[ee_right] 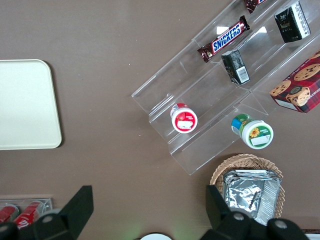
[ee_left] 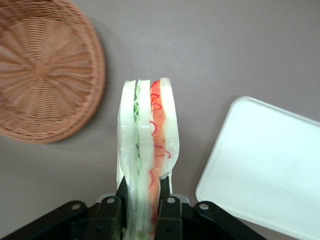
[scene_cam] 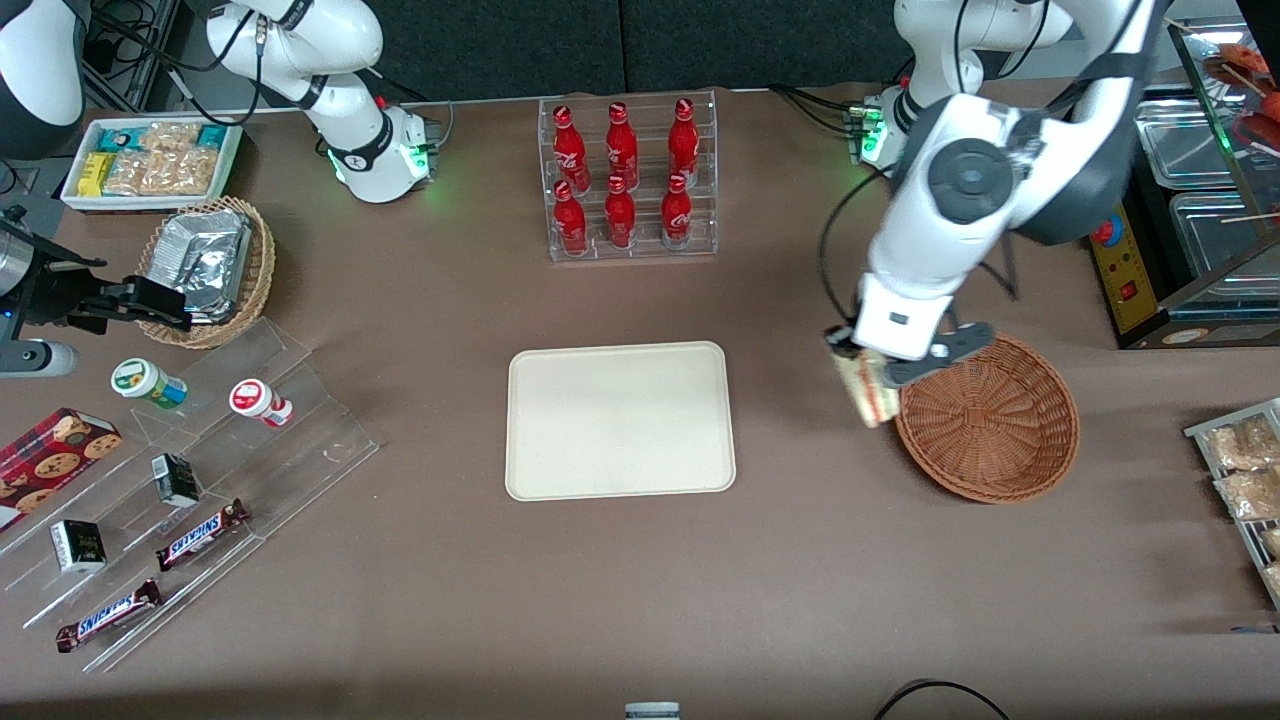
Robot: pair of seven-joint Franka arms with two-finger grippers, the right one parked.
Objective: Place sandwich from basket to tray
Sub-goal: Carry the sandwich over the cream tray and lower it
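My claw (ee_left: 141,200) grips the sandwich (ee_left: 147,150) upright above the table (scene_cam: 640,600), just beside the basket (scene_cam: 990,420), between it and the tray (scene_cam: 620,420).

The bench (scene_cam: 420,620) wore a matt brown cloth-like cover, smooth and unshiny. The basket (scene_cam: 1000,440) was reddish-brown woven wicker, ribbed and rough. The tray (scene_cam: 620,470) looked like smooth cream plastic with a dull finish. The sandwich (ee_left: 148,145) sat in clear, glossy plastic wrap over soft pale bread, pinched between the matt black plastic fingers (ee_left: 111,210) of the hand (ee_left: 141,212), which hung above the bench between basket and tray. Toward the bench's edge farthest from the front camera, glossy red bottles (scene_cam: 620,180) stood in a clear acrylic rack (scene_cam: 632,250).
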